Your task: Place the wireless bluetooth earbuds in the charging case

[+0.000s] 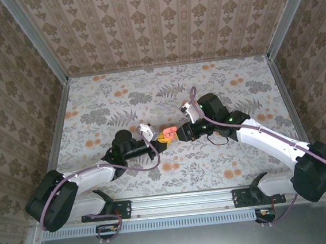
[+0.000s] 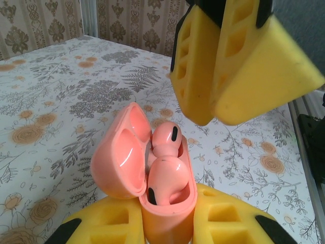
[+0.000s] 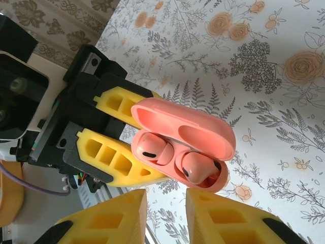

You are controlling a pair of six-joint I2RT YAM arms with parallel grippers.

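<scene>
Table (image 1: 120, 97): pale floral-print surface, grey fern sprigs, orange blossoms scattered across.

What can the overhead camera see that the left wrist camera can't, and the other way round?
Overhead: the whole left arm and right arm. Left wrist: two pink earbuds sitting in the open case. Shared: the case in the left gripper, the right gripper close by, the floral table.
</scene>
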